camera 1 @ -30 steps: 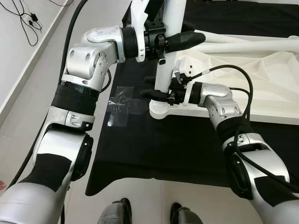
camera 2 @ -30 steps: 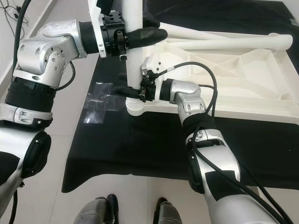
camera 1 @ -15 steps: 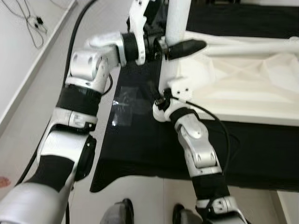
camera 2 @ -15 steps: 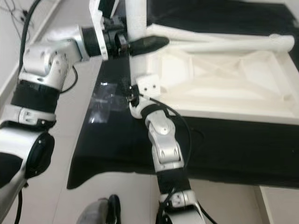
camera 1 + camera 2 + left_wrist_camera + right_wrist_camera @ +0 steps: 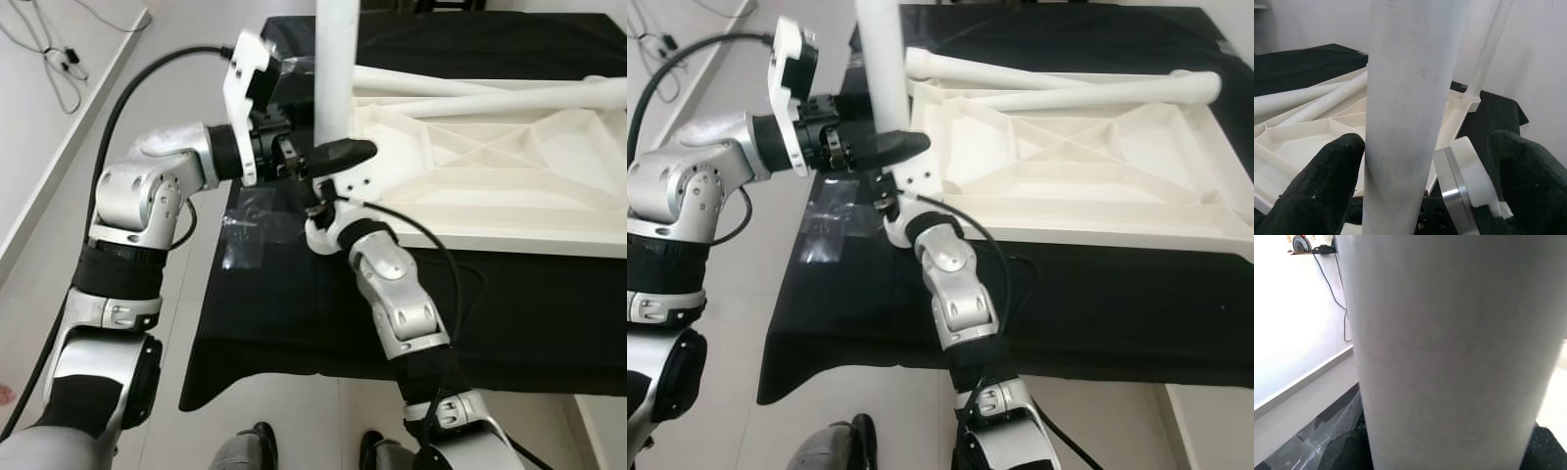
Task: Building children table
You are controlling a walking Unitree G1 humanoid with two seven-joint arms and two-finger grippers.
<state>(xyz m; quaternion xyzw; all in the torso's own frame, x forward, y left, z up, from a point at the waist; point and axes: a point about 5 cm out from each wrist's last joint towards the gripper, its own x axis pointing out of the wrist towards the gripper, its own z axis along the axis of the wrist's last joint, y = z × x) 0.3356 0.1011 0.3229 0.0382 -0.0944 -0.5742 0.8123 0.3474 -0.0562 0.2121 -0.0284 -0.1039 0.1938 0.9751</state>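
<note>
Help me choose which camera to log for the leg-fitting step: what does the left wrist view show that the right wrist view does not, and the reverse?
The left wrist view shows the upside-down white tabletop with its ribbed underside, loose table legs lying across it, another leg already standing at a far corner, and the black cloth.

The right wrist view shows a white wall with a hanging cable, the tiled floor and a clear plastic bag.

Both show the upright white table leg up close, between black fingers.
</note>
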